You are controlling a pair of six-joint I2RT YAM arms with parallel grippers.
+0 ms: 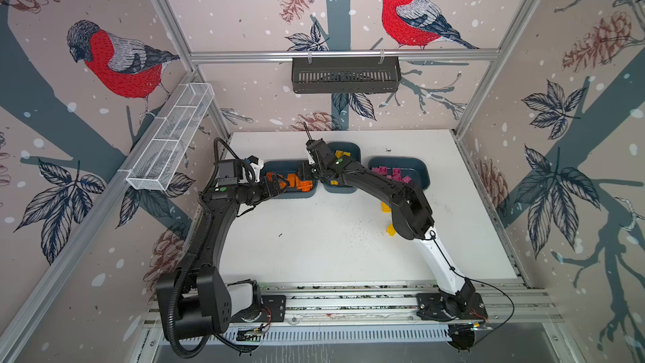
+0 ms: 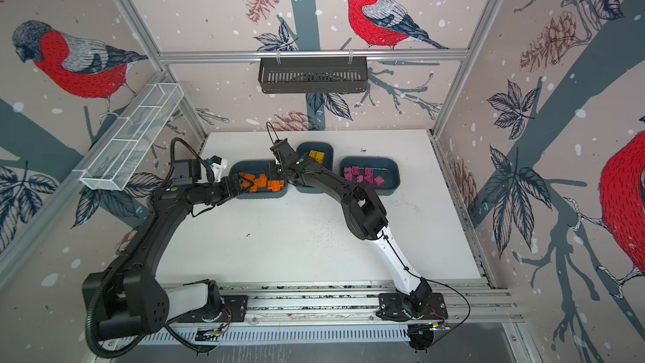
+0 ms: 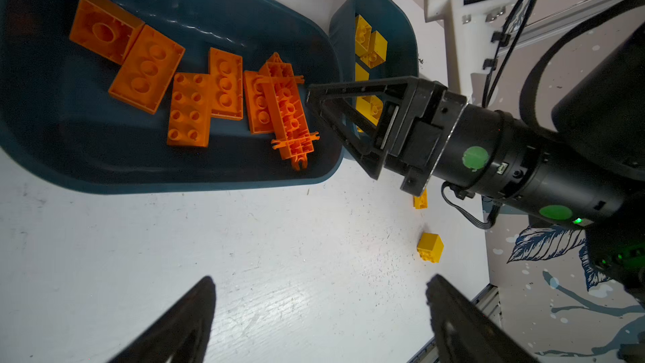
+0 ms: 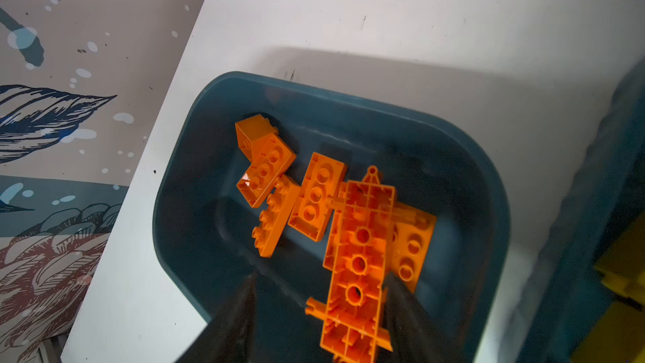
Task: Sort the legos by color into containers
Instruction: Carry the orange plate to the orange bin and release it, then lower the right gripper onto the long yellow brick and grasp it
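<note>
Half-open right fingers (image 4: 234,323) straddle the long spiky orange piece (image 4: 359,256), which seems to lie loose in its tub (image 4: 349,96); left fingers (image 3: 185,323) gape empty. The yellow bricks (image 1: 390,229) on the worktop (image 1: 314,239) lie at four o'clock, nearer the right arm (image 1: 408,204).

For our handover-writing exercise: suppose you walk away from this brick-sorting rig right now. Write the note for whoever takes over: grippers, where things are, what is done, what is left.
Grippers: left gripper open, empty, beside the orange tub; right gripper open over that tub, straddling the spiky piece, which lies on other bricks in it.
Done: orange bricks in that tub, yellow bricks in the middle tub, pink bricks in the right tub.
Left: two loose yellows on the table by the right arm go to the middle tub; the arm may hide more.
</note>
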